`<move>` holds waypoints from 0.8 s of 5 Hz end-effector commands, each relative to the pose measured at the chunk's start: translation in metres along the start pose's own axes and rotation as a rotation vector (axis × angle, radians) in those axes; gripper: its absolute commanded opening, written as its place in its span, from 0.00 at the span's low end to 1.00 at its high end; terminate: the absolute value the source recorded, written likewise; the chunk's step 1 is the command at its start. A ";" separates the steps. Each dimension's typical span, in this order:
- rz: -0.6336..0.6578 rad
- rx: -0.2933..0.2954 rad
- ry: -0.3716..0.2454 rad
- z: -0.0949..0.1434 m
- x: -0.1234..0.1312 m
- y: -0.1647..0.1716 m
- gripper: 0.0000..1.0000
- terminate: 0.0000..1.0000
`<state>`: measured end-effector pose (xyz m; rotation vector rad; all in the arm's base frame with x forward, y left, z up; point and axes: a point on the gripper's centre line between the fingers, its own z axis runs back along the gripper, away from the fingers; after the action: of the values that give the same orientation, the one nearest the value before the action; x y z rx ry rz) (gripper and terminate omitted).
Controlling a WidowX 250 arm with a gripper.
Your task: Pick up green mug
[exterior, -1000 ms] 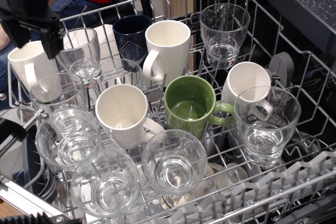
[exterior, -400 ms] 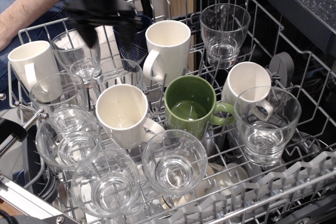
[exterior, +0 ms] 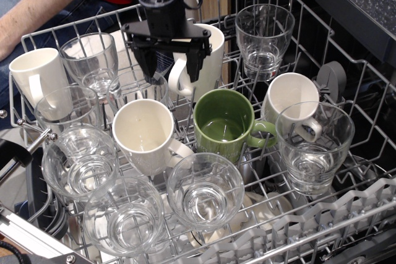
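Pincer (exterior: 171, 69) hangs in the upper-centre of the frame, black fingers (exterior: 148, 66) spread wide, nothing between them, pointing down over the rack (exterior: 346, 214). It sits in front of a cream-white mug (exterior: 207, 51) at upper centre, partly covering it. Green mug (exterior: 224, 123) is centre frame, just right of middle, upright in the rack, mouth up, handle sticking out to the right. Pincer is above and left of it, apart, no contact. Big white mug (exterior: 146, 134) is just left of the green one, tilted. Another white mug (exterior: 291, 100) is just to its right, w/ a clear glass (exterior: 314, 146) in front of that. More glasses fill the lower left & bottom. A person's arm (exterior: 43, 4) shows at upper left.
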<state>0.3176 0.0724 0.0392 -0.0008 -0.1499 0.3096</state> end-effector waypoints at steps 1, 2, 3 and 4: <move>0.058 0.045 -0.093 -0.025 0.022 -0.012 1.00 0.00; 0.076 0.045 -0.114 -0.038 0.031 -0.021 1.00 0.00; 0.089 0.071 -0.134 -0.052 0.038 -0.027 1.00 0.00; 0.084 0.100 -0.123 -0.061 0.040 -0.031 1.00 0.00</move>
<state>0.3620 0.0509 -0.0312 0.1177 -0.2122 0.3795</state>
